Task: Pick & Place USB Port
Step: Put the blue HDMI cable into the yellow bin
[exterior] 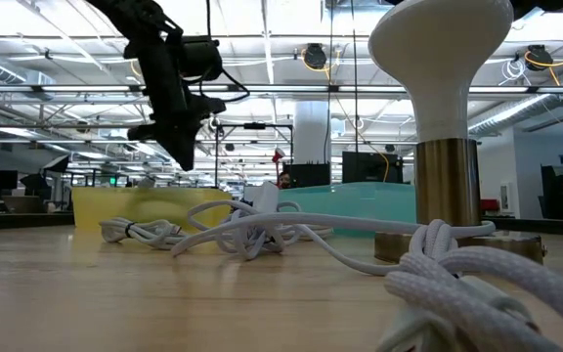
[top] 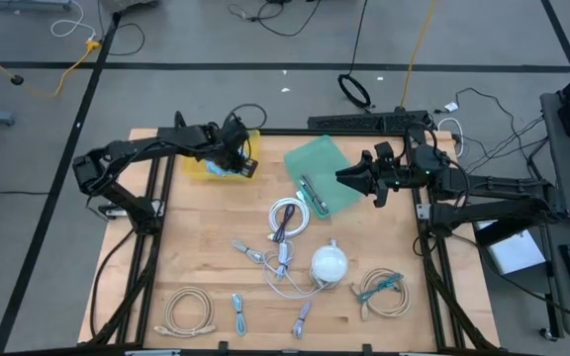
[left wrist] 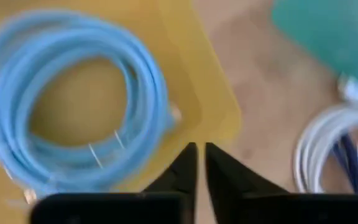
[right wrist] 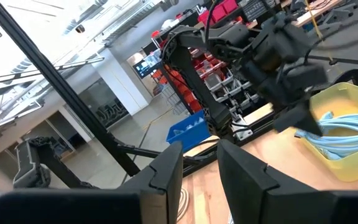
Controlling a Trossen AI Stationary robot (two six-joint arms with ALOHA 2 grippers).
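A light blue coiled USB cable [left wrist: 73, 93] lies in the yellow tray [left wrist: 185, 74] at the table's far left. My left gripper [left wrist: 201, 158] hangs shut over that tray's right-hand corner [top: 249, 166], pointing steeply down, with nothing between its fingers. In the low view the left gripper [exterior: 184, 156] is clear above the tray [exterior: 145, 205]. My right gripper [right wrist: 199, 165] is open and empty, held high and about level over the green tray [top: 325, 158]. A dark grey cable [top: 313, 193] lies in the green tray.
A white and dark coiled cable [top: 285, 218] lies mid-table by the green tray. A white domed lamp [top: 329, 262] stands nearer the front, wrapped in white cord. Coiled cables [top: 188, 309] [top: 384, 292] and short adapters [top: 237, 314] lie along the near edge.
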